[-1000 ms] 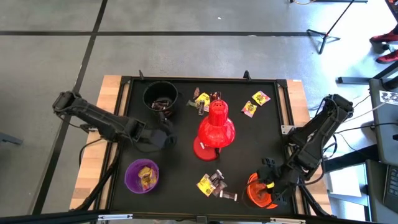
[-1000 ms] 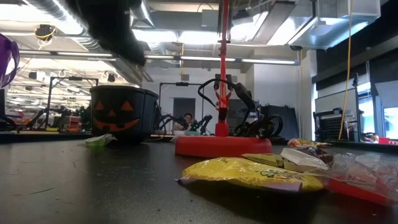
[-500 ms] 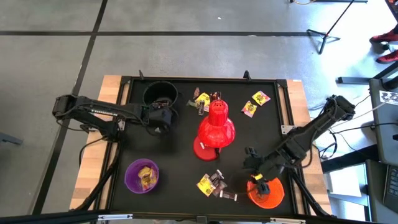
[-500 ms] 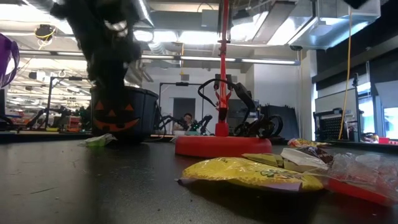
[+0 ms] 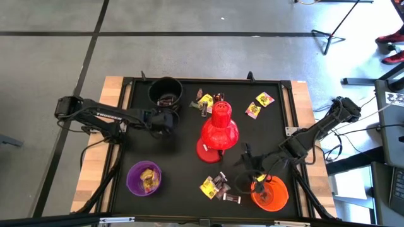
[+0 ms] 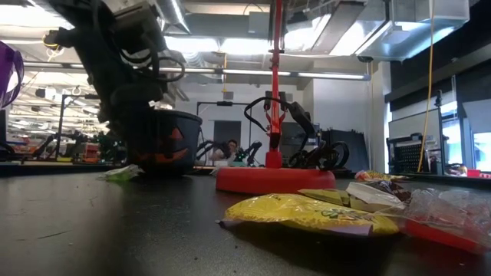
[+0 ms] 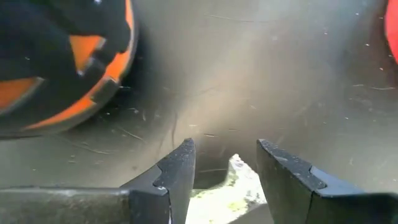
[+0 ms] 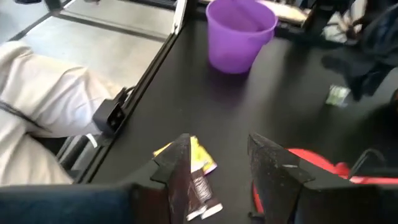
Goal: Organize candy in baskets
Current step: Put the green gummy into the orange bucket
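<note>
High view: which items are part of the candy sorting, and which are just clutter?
Job: black bucket, purple bucket, orange bucket, loose candy behind the lamp, near the right edge, and at the front.
Clutter: red desk lamp.

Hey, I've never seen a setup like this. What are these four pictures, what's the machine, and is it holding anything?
It is a robot with two dark arms at a table, each ending in a two-finger gripper. One picture looks straight down, one looks level across the tabletop, and two come from cameras on the wrists. On the table lie wrapped candy, a red lamp, a black bucket, a purple bucket and an orange bucket. The left gripper is beside the black bucket, fingers apart around a pale wrapper lying on the table, not visibly gripped. The right gripper hovers open and empty near the orange bucket.
</note>
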